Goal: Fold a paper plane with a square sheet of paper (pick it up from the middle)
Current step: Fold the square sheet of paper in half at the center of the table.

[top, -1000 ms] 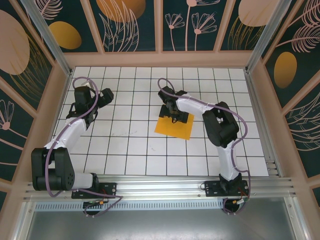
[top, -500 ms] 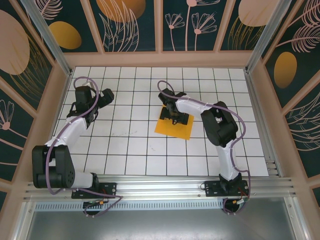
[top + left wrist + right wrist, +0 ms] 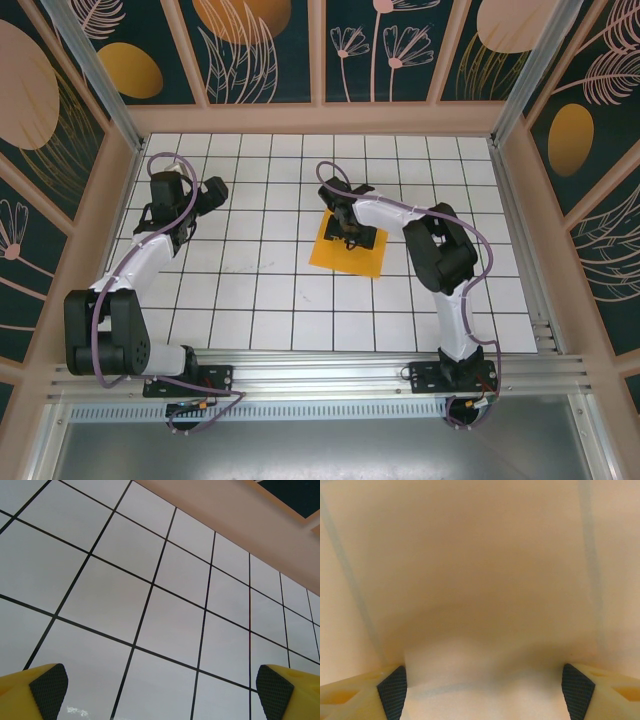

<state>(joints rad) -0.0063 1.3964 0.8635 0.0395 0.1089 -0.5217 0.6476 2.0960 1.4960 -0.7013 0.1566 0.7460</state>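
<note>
The square sheet of paper (image 3: 333, 259) lies flat on the white grid table, right of centre. My right gripper (image 3: 349, 236) points straight down onto its middle. In the right wrist view the orange-yellow sheet (image 3: 480, 570) is very close, and it humps up slightly between the two dark pads (image 3: 393, 686). The right gripper (image 3: 485, 687) has its jaws still well apart but closing, touching the paper and starting to pinch it. My left gripper (image 3: 214, 192) hovers over bare tiles at the far left. In the left wrist view the left gripper (image 3: 160, 690) is open with nothing between its fingers.
Peach-framed wall panels (image 3: 320, 115) with orange ovals close in the table on three sides. The back wall's base (image 3: 240, 525) runs just beyond the left gripper. An aluminium rail (image 3: 320, 365) carries both arm bases along the near edge.
The right gripper has settled a little lower onto the sheet's middle and its jaws have drawn slightly inward. The left arm has stayed still.
</note>
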